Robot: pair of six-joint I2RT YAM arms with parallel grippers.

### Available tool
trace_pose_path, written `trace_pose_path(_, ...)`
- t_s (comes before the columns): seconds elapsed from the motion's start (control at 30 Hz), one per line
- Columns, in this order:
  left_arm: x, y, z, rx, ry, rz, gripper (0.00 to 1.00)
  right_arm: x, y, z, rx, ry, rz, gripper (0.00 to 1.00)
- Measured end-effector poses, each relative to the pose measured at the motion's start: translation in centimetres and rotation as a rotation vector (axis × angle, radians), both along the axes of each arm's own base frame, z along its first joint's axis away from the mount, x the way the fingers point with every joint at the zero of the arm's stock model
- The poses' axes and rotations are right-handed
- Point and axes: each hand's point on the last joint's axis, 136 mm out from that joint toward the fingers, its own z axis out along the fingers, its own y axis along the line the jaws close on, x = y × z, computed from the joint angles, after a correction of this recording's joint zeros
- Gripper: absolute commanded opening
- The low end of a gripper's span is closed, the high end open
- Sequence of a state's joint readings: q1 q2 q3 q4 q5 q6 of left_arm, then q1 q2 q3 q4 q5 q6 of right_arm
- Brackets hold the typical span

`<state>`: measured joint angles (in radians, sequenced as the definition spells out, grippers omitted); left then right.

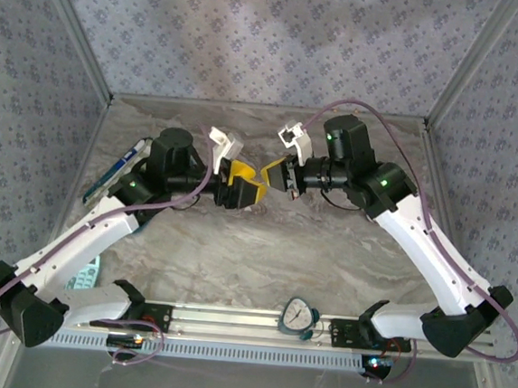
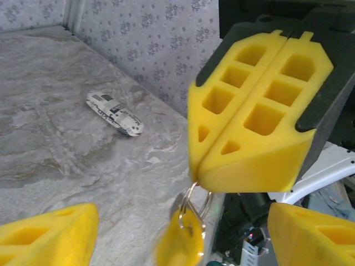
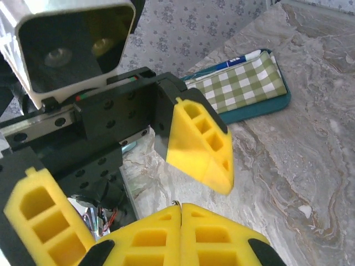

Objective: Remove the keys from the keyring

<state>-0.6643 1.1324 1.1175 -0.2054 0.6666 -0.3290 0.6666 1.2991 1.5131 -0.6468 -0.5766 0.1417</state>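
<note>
Two yellow foam fingers of the right gripper point(image 2: 198, 176) clamp the thin metal keyring point(image 2: 186, 198). Its yellow-headed key point(image 2: 180, 246) hangs below, between the wide-spread, empty fingers of the left gripper point(image 1: 246, 186), over open grey marble tabletop point(image 2: 55, 138).

Right gripper fingers point(image 2: 277, 160) matt yellow foam-like, faintly grainy, in matt black plastic mounts point(image 2: 333, 83); keyring point(image 2: 187, 195) under their tips thin bright metal wire; key point(image 2: 180, 244) below it smooth yellow, blurred; table point(image 2: 66, 160) beneath marbled, smooth, low sheen; checked pouch point(image 3: 238, 83) beyond the hand woven cloth.
</note>
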Motion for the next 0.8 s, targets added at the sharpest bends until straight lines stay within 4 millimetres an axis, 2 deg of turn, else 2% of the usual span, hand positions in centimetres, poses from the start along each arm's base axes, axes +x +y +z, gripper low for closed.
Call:
trace_pose_path(0.3,-0.6,-0.3,0.1,0.000,-0.014,-0.026,0.52,-0.1,0.1,1.4,0.023,-0.028,0.001,0.04)
trace_pose_path(0.47,-0.9,-0.1,0.5,-0.009,-0.026,-0.031,0.46,0.0,0.1,1.5,0.022,-0.031,-0.005,0.03)
trace_pose_path(0.6,-1.4,0.3,1.2,-0.017,-0.053,-0.033,0.32,0.0,0.1,1.5,0.022,-0.029,-0.007,0.04)
trace_pose_path(0.7,-1.6,0.5,1.5,-0.020,-0.069,-0.035,0.26,0.0,0.1,1.5,0.022,-0.029,-0.009,0.04)
trace_pose_path(0.8,-1.7,0.6,1.5,-0.020,-0.072,-0.036,0.26,0.0,0.1,1.5,0.021,-0.029,-0.010,0.04)
